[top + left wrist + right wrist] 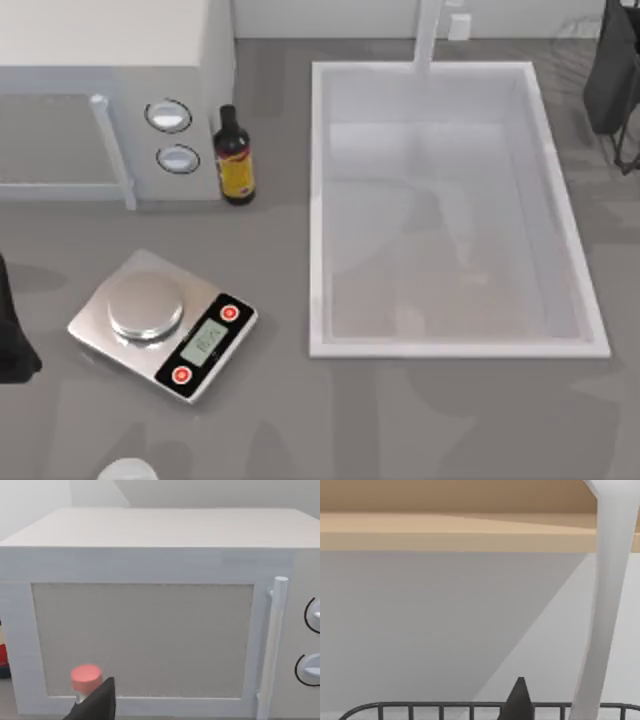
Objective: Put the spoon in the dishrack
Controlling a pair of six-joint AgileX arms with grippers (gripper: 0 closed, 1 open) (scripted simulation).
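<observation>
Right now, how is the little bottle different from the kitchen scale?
The bottle stands upright and is dark with a yellow label; the kitchen scale lies flat and is silver with two red buttons. The bottle sits beside the microwave; the scale sits out in the open. Both rest on the grey counter.

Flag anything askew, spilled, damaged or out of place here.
Only the kitchen scale stands out: it sits turned diagonally on the counter, while the microwave and the sink lie square to each other. Nothing looks spilled or damaged.
</observation>
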